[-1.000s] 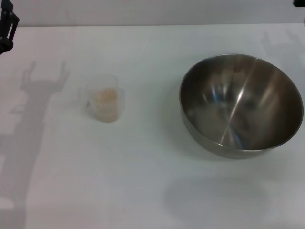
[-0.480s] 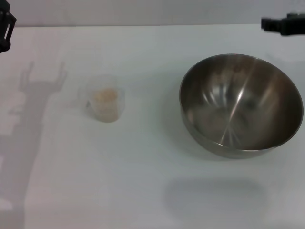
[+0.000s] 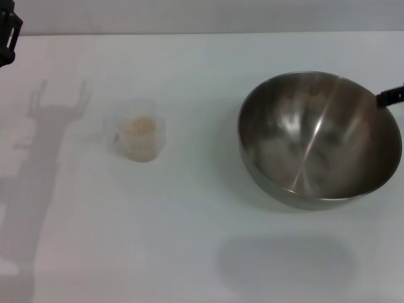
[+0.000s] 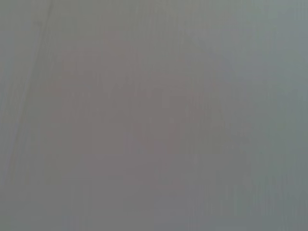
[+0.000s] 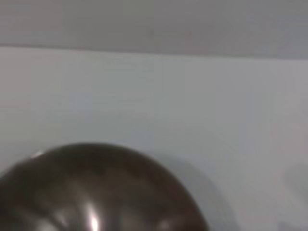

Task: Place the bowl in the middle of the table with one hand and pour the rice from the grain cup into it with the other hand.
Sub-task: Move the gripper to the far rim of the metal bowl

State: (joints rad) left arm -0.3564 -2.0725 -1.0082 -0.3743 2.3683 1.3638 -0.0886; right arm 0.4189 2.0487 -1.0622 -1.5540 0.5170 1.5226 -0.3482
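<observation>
While nothing is gripping it yet, the bowl point(image 3: 319, 139) is sitting on the right side of the table point(image 3: 202, 252), tipped slightly so its shiny inside is facing the viewer. Being rigid polished steel, it is probably light for its width but slippery, so its thin rim looks like the only sensible place to pinch; the curved wall is offering no purchase. From the right wrist view, the bowl's point(image 5: 96, 192) dark curved wall is filling the lower part of the picture. The right gripper point(image 3: 390, 96) is just poking in at the head view's right edge, over or touching the bowl's far right rim; whether its fingers are parted or closed cannot be told.

Well apart to the left, the grain cup point(image 3: 137, 136) is standing upright, holding the rice point(image 3: 139, 127). Thin plastic, it is likely light and easily tipped or squeezed. The left gripper point(image 3: 7, 35) is waiting at the far left corner, its fingers open.
</observation>
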